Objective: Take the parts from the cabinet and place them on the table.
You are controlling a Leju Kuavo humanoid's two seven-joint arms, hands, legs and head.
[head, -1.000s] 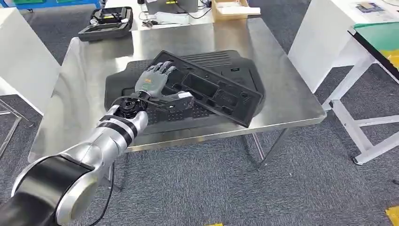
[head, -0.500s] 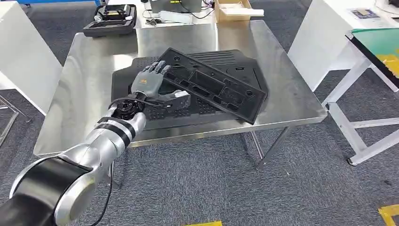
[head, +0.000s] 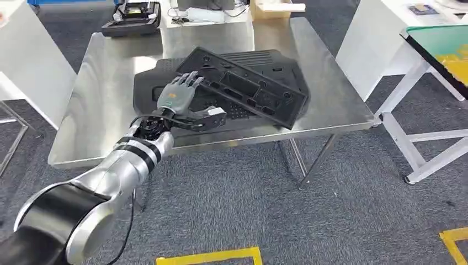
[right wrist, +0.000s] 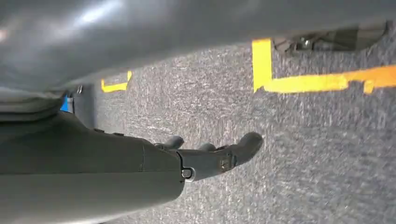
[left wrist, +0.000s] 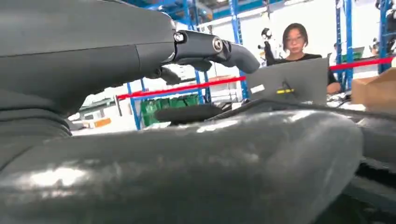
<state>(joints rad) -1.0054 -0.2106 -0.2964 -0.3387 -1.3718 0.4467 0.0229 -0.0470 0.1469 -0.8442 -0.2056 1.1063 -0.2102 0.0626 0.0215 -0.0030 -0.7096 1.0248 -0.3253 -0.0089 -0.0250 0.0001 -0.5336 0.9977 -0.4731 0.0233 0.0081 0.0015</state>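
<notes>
Both black parts (head: 243, 83) are lying stacked on the steel table (head: 99, 99), left hand (head: 177, 99) spread flat over them holding nothing (right hand (right wrist: 210, 158) dangles empty too), so I'd lift straight up without snagging.

High head view; close wrist views

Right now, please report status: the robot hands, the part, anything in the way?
Left robot hand open, in the air at left end of long black plastic panel. Panel on steel table, atop larger black part. Right robot hand open, above floor. No obstruction.
</notes>
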